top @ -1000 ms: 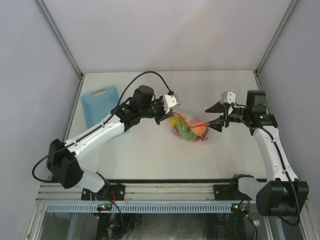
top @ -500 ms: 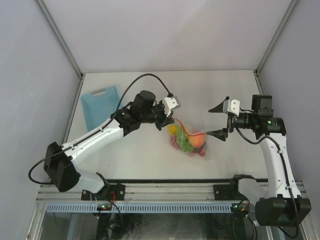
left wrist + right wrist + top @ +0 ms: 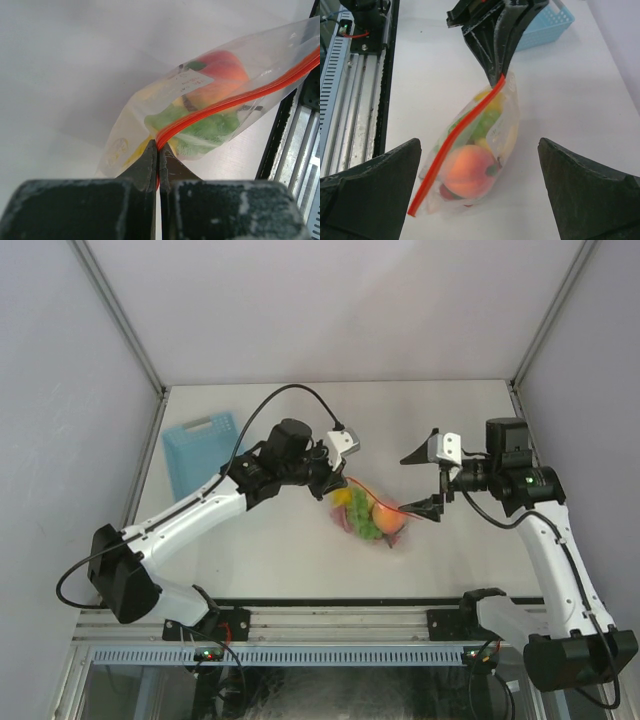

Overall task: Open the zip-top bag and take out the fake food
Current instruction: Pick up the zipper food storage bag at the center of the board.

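Pinching hard, the left gripper (image 3: 158, 161) has its two black fingers pressed together on one end of the red-orange zip strip (image 3: 235, 97) of the clear crinkly plastic zip-top bag (image 3: 368, 515). From that grip the strip runs down and to the right, and the bag slopes away from the fingers. Its lower side seems to rest on the white table (image 3: 300, 560), a little right of centre. A small white label patch (image 3: 192, 80) shows on the plastic just beyond the fingers.

Inside the bag is the fake food: a round orange-red plastic fruit (image 3: 467, 170) at the low end, green pieces (image 3: 205, 127) in the middle, and yellow ones nearer the pinch. The strip looks sealed along its visible length.

The right gripper (image 3: 422, 482) stands wide apart and holds nothing. It points left at the bag's free end, which is near its fingertips but apart from both.

Well to the left, by the far-left edge of the table, lies a light-blue slotted plastic basket (image 3: 198, 448).
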`<act>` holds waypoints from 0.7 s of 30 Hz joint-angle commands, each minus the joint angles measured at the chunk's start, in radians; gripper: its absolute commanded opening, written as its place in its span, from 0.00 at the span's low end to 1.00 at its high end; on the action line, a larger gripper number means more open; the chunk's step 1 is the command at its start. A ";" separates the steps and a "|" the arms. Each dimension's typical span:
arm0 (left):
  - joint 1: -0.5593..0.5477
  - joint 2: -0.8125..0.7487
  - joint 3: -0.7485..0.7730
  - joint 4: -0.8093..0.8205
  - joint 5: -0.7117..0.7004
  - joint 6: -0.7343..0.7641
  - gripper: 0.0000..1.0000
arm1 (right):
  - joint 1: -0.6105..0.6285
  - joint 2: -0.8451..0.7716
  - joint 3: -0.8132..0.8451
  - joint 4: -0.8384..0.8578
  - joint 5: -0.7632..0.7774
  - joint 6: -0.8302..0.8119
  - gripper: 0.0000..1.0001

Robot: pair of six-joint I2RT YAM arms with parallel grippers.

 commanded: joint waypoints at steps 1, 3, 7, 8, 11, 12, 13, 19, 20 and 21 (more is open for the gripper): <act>-0.004 0.001 0.096 0.017 -0.007 -0.032 0.00 | 0.095 0.021 0.031 0.041 0.119 0.045 1.00; -0.003 0.009 0.107 0.006 -0.007 -0.037 0.00 | 0.135 0.032 0.030 0.050 0.160 0.042 1.00; -0.003 0.009 0.120 -0.009 -0.010 -0.041 0.00 | 0.193 0.054 0.014 0.120 0.212 0.106 0.99; -0.003 0.007 0.121 -0.012 -0.008 -0.044 0.00 | 0.205 0.059 0.006 0.149 0.226 0.140 0.99; -0.003 -0.004 0.120 -0.013 -0.005 -0.053 0.00 | 0.239 0.071 -0.016 0.201 0.267 0.208 0.98; -0.004 -0.007 0.120 -0.014 -0.003 -0.055 0.00 | 0.252 0.072 -0.025 0.215 0.285 0.219 0.98; -0.003 -0.010 0.119 -0.014 -0.001 -0.056 0.00 | 0.265 0.073 -0.039 0.229 0.306 0.230 0.97; -0.002 -0.018 0.134 -0.031 0.003 -0.059 0.00 | 0.328 0.096 -0.073 0.369 0.453 0.365 0.92; -0.002 -0.017 0.136 -0.035 0.003 -0.064 0.00 | 0.343 0.101 -0.073 0.388 0.476 0.383 0.90; -0.003 -0.016 0.142 -0.037 0.005 -0.068 0.00 | 0.358 0.107 -0.070 0.399 0.493 0.390 0.87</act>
